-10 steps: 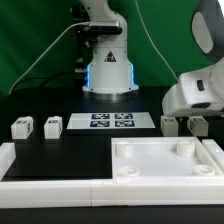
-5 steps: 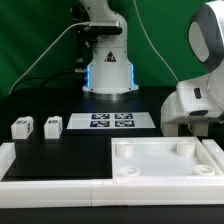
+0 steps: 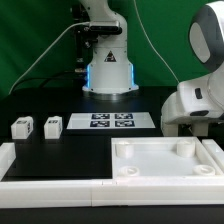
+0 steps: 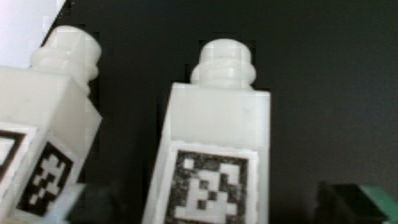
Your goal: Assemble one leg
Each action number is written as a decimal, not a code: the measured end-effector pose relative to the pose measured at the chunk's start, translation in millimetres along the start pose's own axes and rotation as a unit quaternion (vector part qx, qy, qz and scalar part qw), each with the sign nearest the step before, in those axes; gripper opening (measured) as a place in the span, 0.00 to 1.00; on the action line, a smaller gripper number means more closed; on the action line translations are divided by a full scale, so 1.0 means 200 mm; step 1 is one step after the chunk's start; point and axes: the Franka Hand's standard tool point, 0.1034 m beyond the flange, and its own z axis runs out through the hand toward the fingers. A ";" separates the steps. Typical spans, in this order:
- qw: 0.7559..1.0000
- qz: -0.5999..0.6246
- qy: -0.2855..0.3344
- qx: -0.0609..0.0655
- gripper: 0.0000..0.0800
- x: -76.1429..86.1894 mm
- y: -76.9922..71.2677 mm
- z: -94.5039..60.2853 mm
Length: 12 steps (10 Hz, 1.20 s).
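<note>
In the wrist view two white legs lie side by side on the black table, each with a black-and-white tag and a rounded peg end. My gripper (image 4: 222,208) is open and straddles the middle leg (image 4: 221,140), with a gap to the dark fingertip (image 4: 359,200). The second leg (image 4: 43,125) lies just beside it. In the exterior view my gripper (image 3: 190,124) is low at the right, behind the tray, and partly hides these two legs. Two more legs (image 3: 20,128) (image 3: 52,125) stand at the exterior view's left.
The large white tray-like piece with round corner sockets (image 3: 166,168) lies in front of my gripper. The marker board (image 3: 112,121) lies in the middle in front of the robot base. A white rail (image 3: 50,182) runs along the front edge.
The arm has come down over the two right-hand legs, which it now partly hides. The other parts have not moved.
</note>
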 end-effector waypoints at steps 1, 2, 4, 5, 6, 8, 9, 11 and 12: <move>1.000 0.000 0.000 0.000 0.55 0.00 0.00 0.00; 1.000 0.001 0.000 0.000 0.36 0.00 0.00 0.00; 1.000 0.002 0.000 0.000 0.36 0.00 0.00 0.00; 1.000 0.002 0.000 0.000 0.36 0.00 0.00 0.00; 1.000 0.003 0.001 0.000 0.36 0.00 0.01 -0.01; 1.000 0.021 0.008 0.000 0.36 -0.06 0.05 -0.10; 0.999 0.032 0.003 -0.003 0.36 -0.11 0.09 -0.14; 0.999 0.043 0.007 -0.002 0.36 -0.19 0.17 -0.26; 0.999 0.042 0.003 -0.001 0.37 -0.21 0.20 -0.28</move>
